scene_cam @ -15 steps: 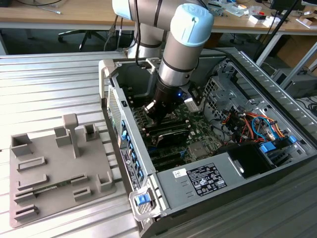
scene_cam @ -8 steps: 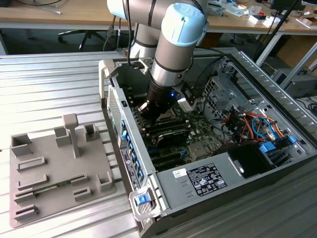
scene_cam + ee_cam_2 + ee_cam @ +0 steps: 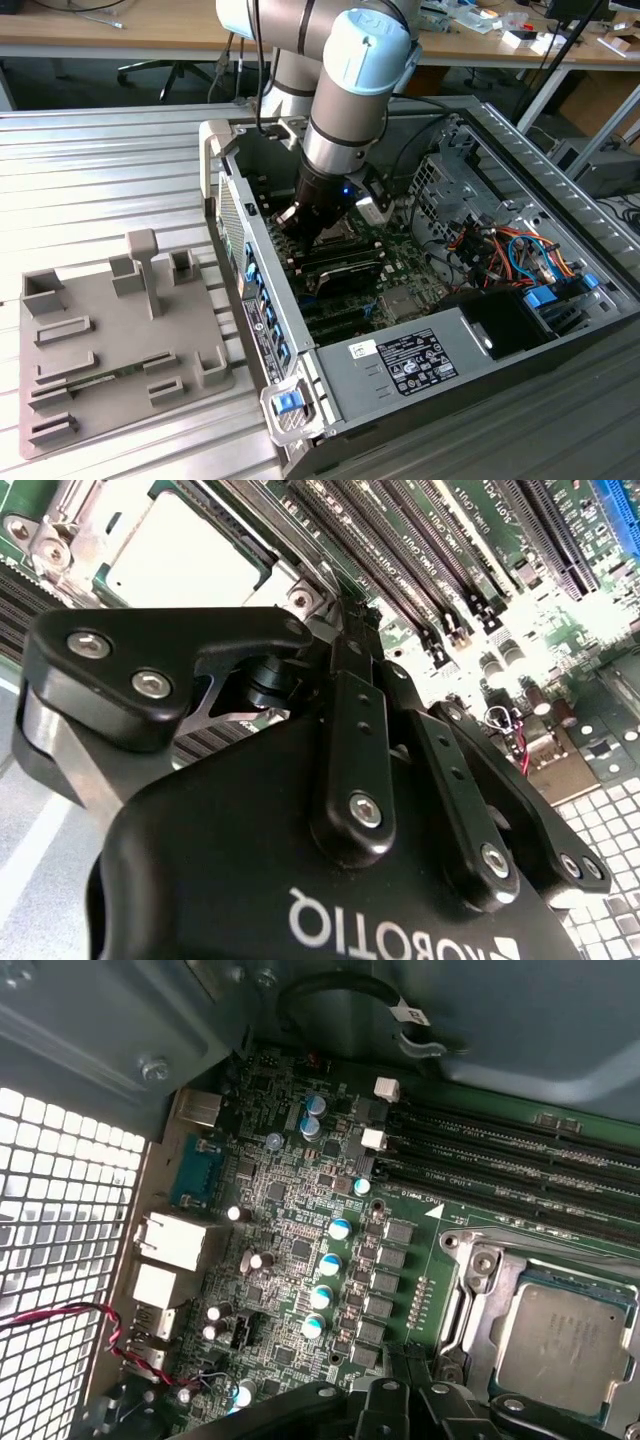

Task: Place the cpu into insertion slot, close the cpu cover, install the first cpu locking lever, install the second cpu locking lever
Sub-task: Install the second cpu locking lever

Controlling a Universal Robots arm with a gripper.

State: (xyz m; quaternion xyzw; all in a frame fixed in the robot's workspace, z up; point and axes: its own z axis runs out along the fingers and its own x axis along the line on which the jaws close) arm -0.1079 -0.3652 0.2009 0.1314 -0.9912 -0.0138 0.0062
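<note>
1. Exterior view, from its left: a grey fixture tray (image 3: pixel 110 340) with moulded holders lies on the ribbed metal tabletop (image 3: pixel 90 170), well apart from my hand. It sits outside the open computer case (image 3: pixel 420 360).

2. Further toward the exterior view's right, my arm reaches down into the case and my hand (image 3: pixel 300 222) sits low over the green motherboard (image 3: pixel 400 290), close to the board's socket area.

3. In the second wrist view my hand (image 3: pixel 345 615) has its fingers (image 3: pixel 350 750) drawn together to a narrow tip, with nothing visible between them. The tip sits just beside a corner of the socket frame; I cannot tell whether it touches a lever there.

4. The cpu (image 3: pixel 565 1345) already lies in the insertion slot (image 3: pixel 478 1300), its silvery top showing in both wrist views, so I judge the placing step done.

5. The cpu cover (image 3: pixel 510 1285) appears to lie flat as a metal frame around the chip, so closing looks done or nearly so. Whether either locking lever is latched I cannot tell, so I count that work as left.

6. Beyond my hand run the long black memory slots (image 3: pixel 520 1160), and at the case's far end bundled cables (image 3: pixel 520 250) hang.

7. Behind the case stand a wooden bench (image 3: pixel 130 30) and an office chair (image 3: pixel 170 70).
</note>
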